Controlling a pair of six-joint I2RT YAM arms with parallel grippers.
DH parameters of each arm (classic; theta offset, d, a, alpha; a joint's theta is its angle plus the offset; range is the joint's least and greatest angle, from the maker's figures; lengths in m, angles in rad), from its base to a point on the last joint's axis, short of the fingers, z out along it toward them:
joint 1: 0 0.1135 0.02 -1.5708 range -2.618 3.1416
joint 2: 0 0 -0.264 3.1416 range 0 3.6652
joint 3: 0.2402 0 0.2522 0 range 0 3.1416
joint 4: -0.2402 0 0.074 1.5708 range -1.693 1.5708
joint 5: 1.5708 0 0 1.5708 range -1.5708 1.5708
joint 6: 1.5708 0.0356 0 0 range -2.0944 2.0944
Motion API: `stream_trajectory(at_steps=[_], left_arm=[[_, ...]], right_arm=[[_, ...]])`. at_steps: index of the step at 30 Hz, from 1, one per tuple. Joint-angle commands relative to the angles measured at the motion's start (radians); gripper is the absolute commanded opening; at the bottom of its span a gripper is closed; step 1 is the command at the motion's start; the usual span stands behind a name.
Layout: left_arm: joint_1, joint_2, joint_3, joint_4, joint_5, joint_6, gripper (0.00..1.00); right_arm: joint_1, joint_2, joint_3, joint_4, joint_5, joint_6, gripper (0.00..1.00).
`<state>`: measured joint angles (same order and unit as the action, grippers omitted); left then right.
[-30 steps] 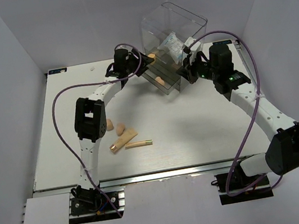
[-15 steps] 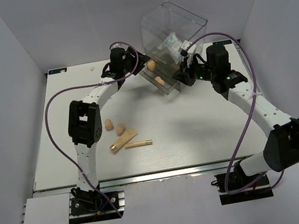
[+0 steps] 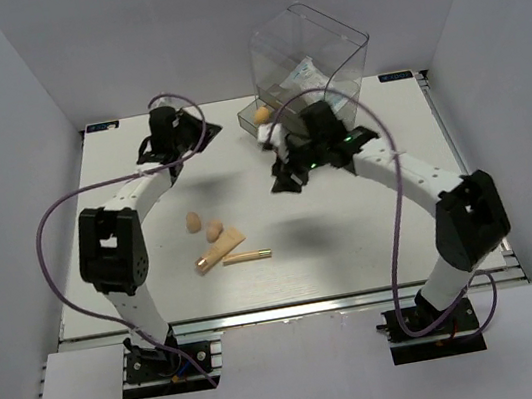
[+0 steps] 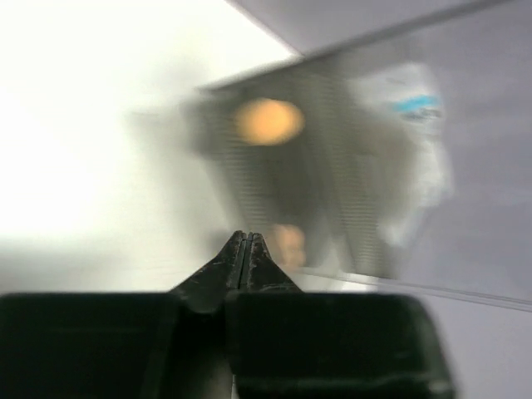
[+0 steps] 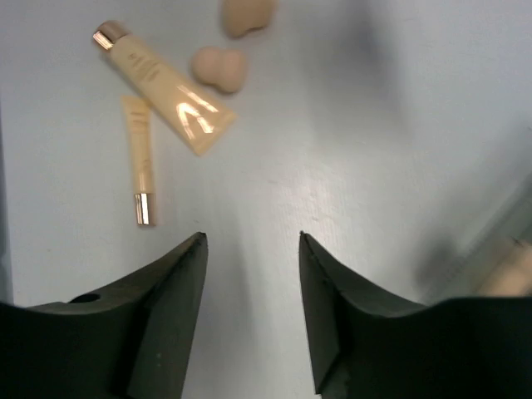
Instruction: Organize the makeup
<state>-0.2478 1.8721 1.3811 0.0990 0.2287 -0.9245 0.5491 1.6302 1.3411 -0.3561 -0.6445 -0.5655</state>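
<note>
Your right pincer (image 5: 251, 239) hangs open and empty over the surface (image 5: 357, 141). The beige tube (image 5: 162, 87) lies ahead of it, toward the upper left of the wrist view. Its long axis slants from the gold cap at upper left down to the flat end at lower right. The thin gold stick (image 5: 137, 154) lies just left of it, and two sponges (image 5: 220, 68) sit above. Your left pincer (image 4: 246, 241) is closed on nothing, facing the clear drawer box (image 4: 349, 166). I'd say the right arm is better placed.
</note>
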Motion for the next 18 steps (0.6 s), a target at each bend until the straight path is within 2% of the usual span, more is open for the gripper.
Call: stream_trajectory(at_steps=[1, 2, 3, 5, 7, 8, 13, 15, 18], left_arm=[[0.064, -0.152, -0.042, -0.198, -0.075, 0.197, 0.15], [0.068, -0.201, -0.048, -0.323, -0.124, 0.269, 0.28], [0.076, -0.224, -0.057, -0.376, -0.167, 0.297, 0.35], [0.111, -0.293, -0.091, -0.486, -0.277, 0.325, 0.74], [0.130, -0.349, -0.160, -0.513, -0.299, 0.323, 0.93], [0.140, -0.378, -0.189, -0.516, -0.302, 0.314, 0.98], [0.245, -0.551, -0.358, -0.463, -0.230, 0.228, 0.98], [0.304, -0.580, -0.389, -0.495, -0.180, 0.225, 0.98], [0.320, -0.605, -0.383, -0.606, -0.193, 0.277, 0.98]], right_arm=[[0.153, 0.075, 0.049, -0.130, 0.083, -0.149, 0.56], [0.201, 0.121, 0.053, -0.123, 0.098, -0.157, 0.57], [0.218, 0.143, 0.058, -0.116, 0.103, -0.169, 0.60], [0.247, 0.187, 0.050, -0.063, 0.077, -0.221, 0.71], [0.259, 0.203, 0.032, 0.006, 0.060, -0.240, 0.74], [0.265, 0.220, 0.027, 0.066, 0.045, -0.247, 0.75], [0.282, 0.286, 0.040, 0.259, -0.021, -0.225, 0.75], [0.285, 0.304, 0.043, 0.377, -0.023, -0.197, 0.73], [0.296, 0.362, 0.101, 0.399, -0.047, -0.203, 0.69]])
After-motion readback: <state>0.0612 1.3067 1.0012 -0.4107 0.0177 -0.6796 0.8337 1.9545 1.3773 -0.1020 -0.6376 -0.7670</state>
